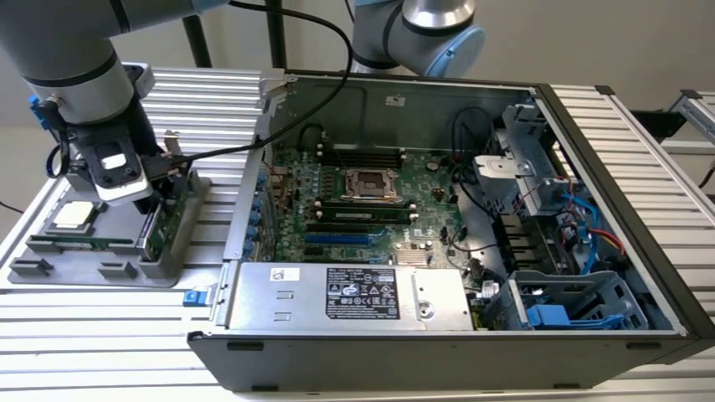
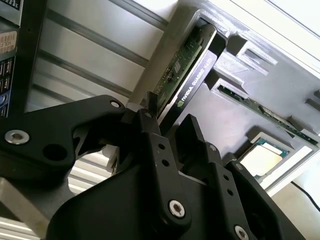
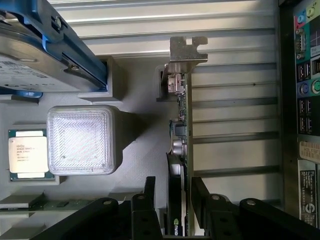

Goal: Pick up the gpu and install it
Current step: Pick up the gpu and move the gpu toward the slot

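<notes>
The gpu (image 1: 167,219) stands on edge in a slot of the grey parts tray (image 1: 67,266) at the exterior view's left, silver end bracket (image 3: 187,49) at its far end. In both wrist views its green board and black cooler (image 3: 177,170) (image 2: 187,75) run between my black fingers (image 3: 149,192). My gripper (image 3: 173,189) (image 2: 170,122) (image 1: 154,191) is open and straddles the card, with a narrow gap showing on each side. The open computer case (image 1: 581,142) lies to the exterior view's right, its green motherboard (image 1: 369,197) and blue card slots (image 1: 335,239) exposed.
On the tray lie a processor chip (image 3: 28,153), a thin memory stick (image 3: 50,204) and a blue-framed hard drive (image 3: 30,60). A white lit square (image 3: 82,140) sits beside the card. The case's rear ports (image 3: 305,75) are close by. A second arm (image 1: 430,33) stands behind the case.
</notes>
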Controlling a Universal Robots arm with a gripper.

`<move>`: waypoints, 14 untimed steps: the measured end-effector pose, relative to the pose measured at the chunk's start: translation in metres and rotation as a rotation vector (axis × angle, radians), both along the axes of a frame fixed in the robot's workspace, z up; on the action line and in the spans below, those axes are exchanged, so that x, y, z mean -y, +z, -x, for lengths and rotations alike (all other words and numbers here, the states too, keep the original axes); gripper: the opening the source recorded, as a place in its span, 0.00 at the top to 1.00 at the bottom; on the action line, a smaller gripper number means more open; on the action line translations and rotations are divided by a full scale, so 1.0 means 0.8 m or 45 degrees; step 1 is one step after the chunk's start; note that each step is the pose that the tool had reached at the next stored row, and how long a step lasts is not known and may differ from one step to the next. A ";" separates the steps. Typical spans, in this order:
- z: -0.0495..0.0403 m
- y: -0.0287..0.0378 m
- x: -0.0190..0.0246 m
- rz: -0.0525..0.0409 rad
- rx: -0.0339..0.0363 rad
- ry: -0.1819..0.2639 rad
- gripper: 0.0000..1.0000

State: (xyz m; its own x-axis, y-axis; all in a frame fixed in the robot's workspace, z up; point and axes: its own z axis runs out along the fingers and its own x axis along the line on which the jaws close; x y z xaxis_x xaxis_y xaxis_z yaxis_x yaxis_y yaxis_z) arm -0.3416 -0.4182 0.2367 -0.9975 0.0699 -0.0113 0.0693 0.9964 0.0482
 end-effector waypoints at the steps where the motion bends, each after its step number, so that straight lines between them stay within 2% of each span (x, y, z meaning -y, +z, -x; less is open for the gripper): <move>1: 0.000 -0.0001 0.0000 0.000 0.0001 0.000 0.00; 6: 0.000 -0.0002 0.0000 0.000 0.0001 0.000 0.00; 7: 0.000 -0.0002 0.0000 0.000 0.0001 0.000 1.00; 14: 0.000 -0.0003 0.0000 0.000 0.0000 0.000 1.00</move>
State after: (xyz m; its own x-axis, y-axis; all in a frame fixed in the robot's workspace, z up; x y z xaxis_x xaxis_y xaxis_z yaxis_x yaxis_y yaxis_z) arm -0.3416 -0.4182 0.2365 -0.9975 0.0699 -0.0113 0.0693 0.9964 0.0482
